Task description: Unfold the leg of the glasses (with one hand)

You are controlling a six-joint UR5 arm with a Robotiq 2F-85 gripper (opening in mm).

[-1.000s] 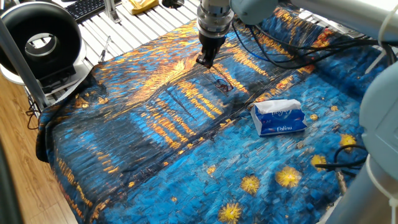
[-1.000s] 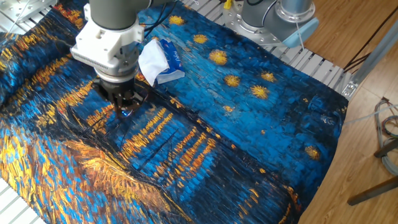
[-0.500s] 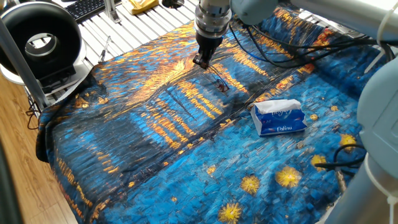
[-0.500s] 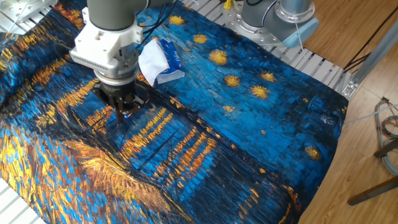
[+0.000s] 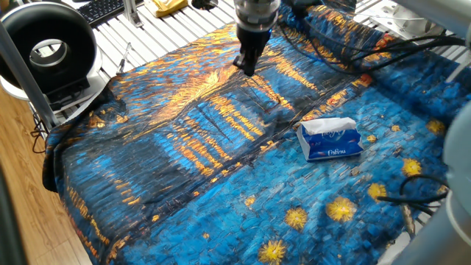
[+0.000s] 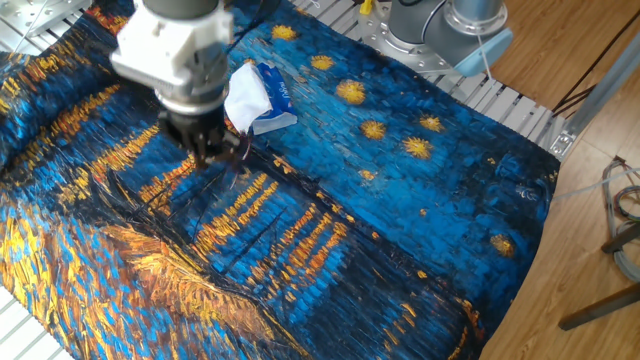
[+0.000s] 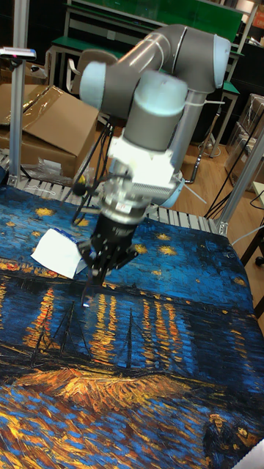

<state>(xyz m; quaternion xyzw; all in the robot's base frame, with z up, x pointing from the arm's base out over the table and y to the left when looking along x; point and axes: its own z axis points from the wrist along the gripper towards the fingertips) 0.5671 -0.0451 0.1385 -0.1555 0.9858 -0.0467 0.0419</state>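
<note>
Much open cloth (image 5: 184, 184) surrounds the end effector (image 5: 246, 70).

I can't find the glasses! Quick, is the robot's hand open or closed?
Gripper: closed, apparently pinching the glasses by one thin leg.

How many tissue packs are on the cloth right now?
1. The tissue pack lies on the painted cloth, apart from the gripper, toward the starry end. The arm hides some cloth, so another could be hidden.
</note>
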